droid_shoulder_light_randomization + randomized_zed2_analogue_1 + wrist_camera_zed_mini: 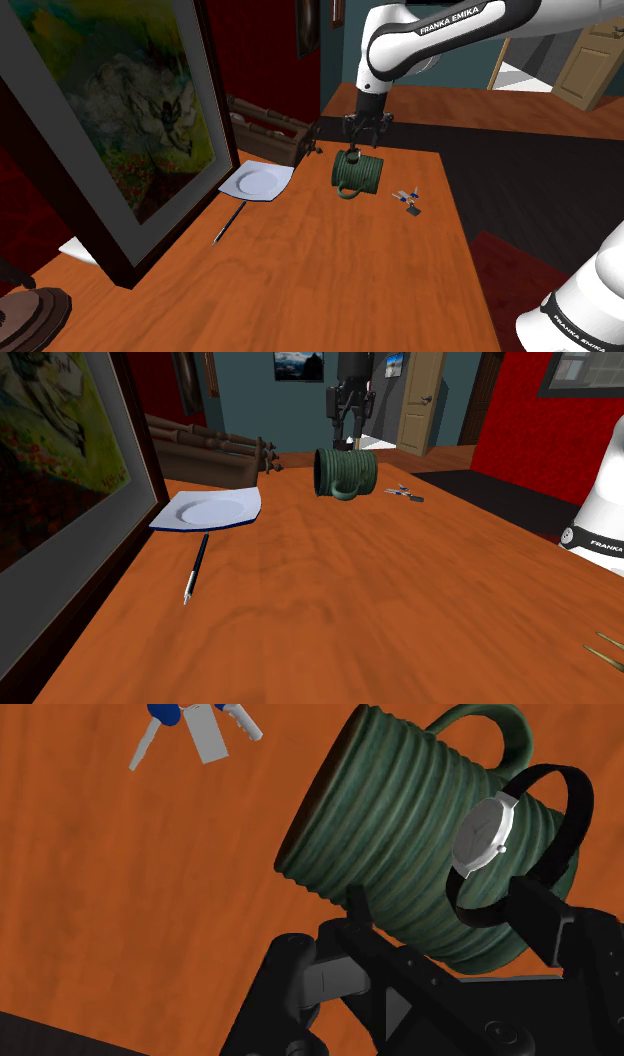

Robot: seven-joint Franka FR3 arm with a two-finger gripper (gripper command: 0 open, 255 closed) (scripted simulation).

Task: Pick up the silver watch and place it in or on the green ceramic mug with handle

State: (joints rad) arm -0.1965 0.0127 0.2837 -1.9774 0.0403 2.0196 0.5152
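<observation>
watch (482, 832), silver-faced on a black strap loop, shows against the ribbed side of the green mug (390, 834), near the mug's mouth end and below its handle as the wrist camera sees it. whether it touches the mug i cannot tell. the mug lies on its side on the wooden table (330, 270), dark mouth toward the plate.

the black gripper (440, 899) hangs just above the mug (360, 172), pointing down at it. its fingers (545, 914) stand apart. one is clear of the watch, and the strap's lower end passes behind the tip of the other, so the watch is not clasped between them.

a bunch of keys (405, 197) with blue heads lies near the mug on its base side. a white square plate (258, 182) sits near the mug on its mouth side, and a pen (230, 220) lies beyond the plate from the mug. a large framed picture (110, 110) leans well apart from the mug, past the plate.

in the second exterior view the gripper (347, 430) is straight above the mug (347, 474), with the keys (403, 494) beside it and the plate (205, 510) and pen (196, 567) off its mouth side.
</observation>
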